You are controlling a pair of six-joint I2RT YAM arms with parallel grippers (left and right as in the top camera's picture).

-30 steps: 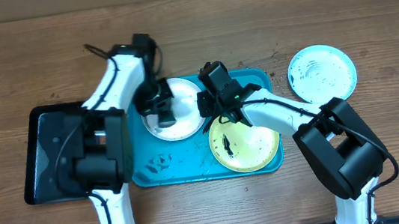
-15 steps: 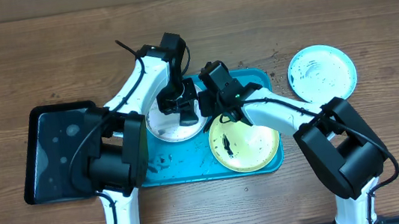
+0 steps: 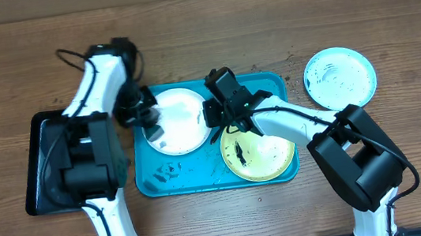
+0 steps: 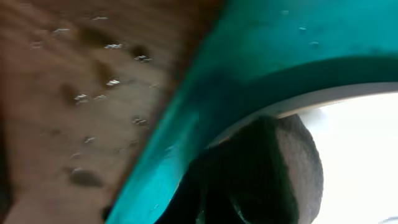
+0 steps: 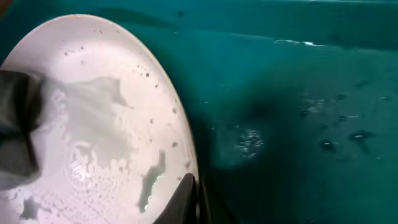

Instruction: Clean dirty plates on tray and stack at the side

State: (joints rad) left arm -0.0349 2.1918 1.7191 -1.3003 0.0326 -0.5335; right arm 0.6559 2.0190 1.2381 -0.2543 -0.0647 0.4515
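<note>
The white plate (image 3: 182, 124) lies wet in the turquoise tray (image 3: 201, 178), at its left. My left gripper (image 3: 147, 119) is at the plate's left edge, shut on a dark grey sponge (image 4: 273, 168) that rests on the plate rim (image 4: 373, 155). My right gripper (image 3: 217, 116) is shut on the white plate's right rim (image 5: 93, 124), its fingertips (image 5: 189, 199) pinching the edge. The yellow-green plate (image 3: 261, 153), with dark smears, sits in the tray's right half. The light blue plate (image 3: 339, 76) lies on the table to the right, outside the tray.
A black tray (image 3: 45, 165) sits on the wooden table left of the turquoise one, partly under the left arm. Water drops dot the wood (image 4: 81, 99) by the tray's rim. Dark smears mark the tray floor (image 3: 170, 170).
The left gripper swept the sponge right across the white plate, then back to its left edge. The right gripper kept its hold on the rim and shifted slightly left.
</note>
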